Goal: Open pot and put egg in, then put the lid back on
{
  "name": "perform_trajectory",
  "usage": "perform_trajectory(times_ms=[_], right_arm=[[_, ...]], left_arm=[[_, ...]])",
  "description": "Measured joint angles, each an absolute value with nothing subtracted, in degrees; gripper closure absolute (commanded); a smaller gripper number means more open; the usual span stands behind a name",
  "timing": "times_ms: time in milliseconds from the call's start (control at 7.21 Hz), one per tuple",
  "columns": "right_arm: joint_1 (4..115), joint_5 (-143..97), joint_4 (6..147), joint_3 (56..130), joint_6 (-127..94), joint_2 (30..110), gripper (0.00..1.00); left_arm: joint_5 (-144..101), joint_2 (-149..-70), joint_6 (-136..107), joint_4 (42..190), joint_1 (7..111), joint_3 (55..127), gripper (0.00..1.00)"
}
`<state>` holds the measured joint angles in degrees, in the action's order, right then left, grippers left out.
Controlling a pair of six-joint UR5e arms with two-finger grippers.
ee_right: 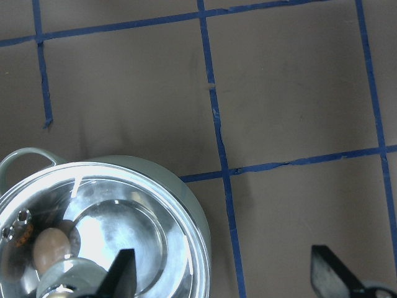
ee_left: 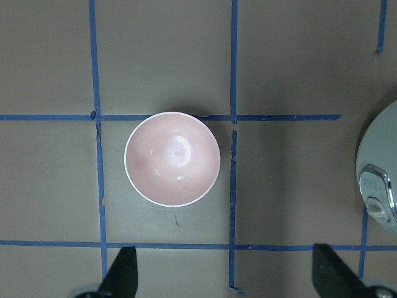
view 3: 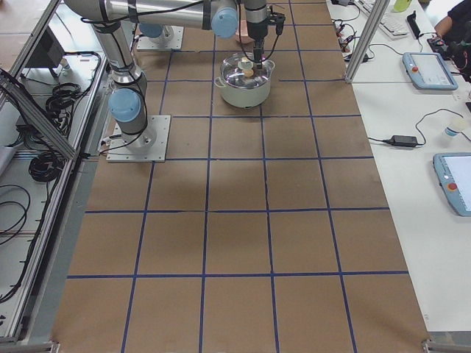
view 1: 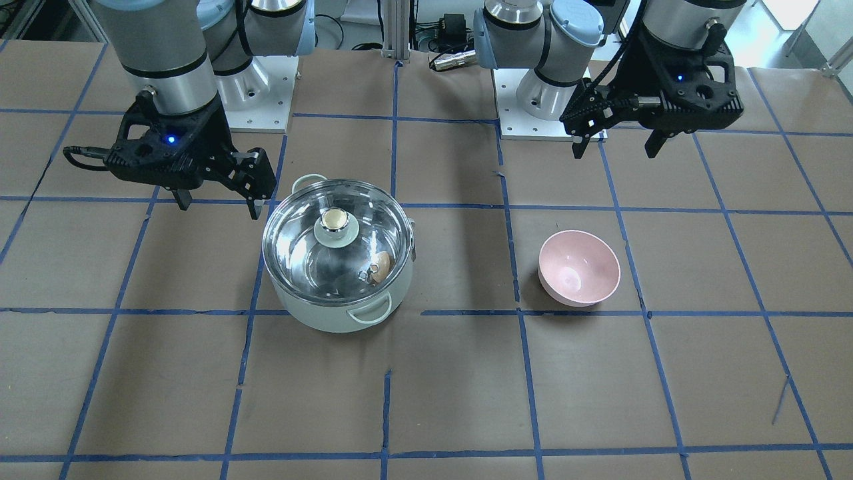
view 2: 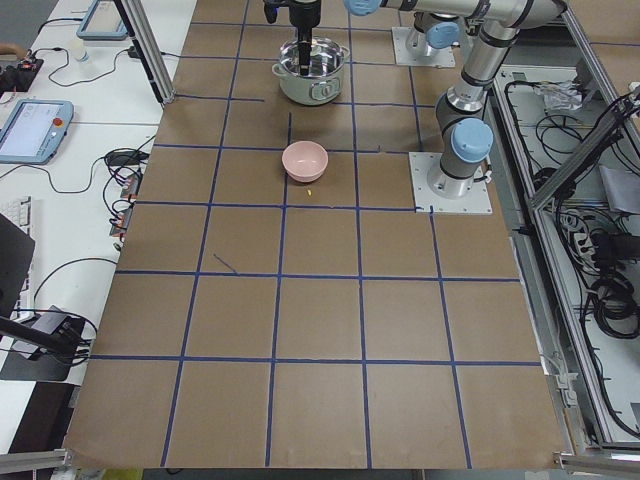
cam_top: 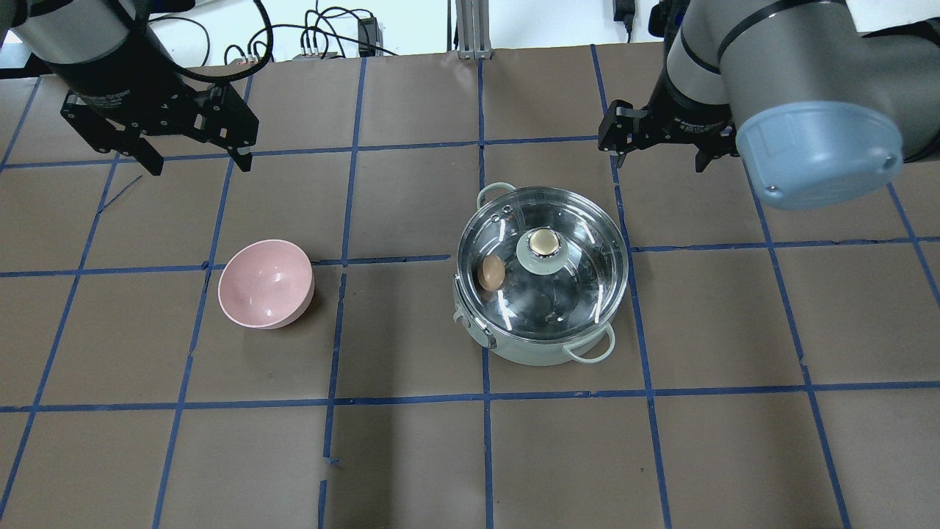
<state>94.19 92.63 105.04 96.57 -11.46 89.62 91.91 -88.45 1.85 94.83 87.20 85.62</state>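
The mint-green pot stands on the table with the glass lid on it and the gold knob on top. The tan egg lies inside, seen through the glass, and also shows in the right wrist view. My right gripper hangs open and empty beyond the pot, apart from it. My left gripper hangs open and empty beyond the pink bowl.
An empty pink bowl stands beside the pot on my left side. The table is brown paper with a blue tape grid. The pot's edge shows at the right of the left wrist view.
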Motion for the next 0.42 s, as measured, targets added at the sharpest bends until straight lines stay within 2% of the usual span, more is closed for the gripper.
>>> perform_trajectory(times_ms=[416], right_arm=[[94.27, 92.63, 97.69, 94.99, -11.51, 90.48, 0.00]], left_arm=[[91.93, -88.47, 1.85, 94.83, 87.20, 85.64, 0.00]])
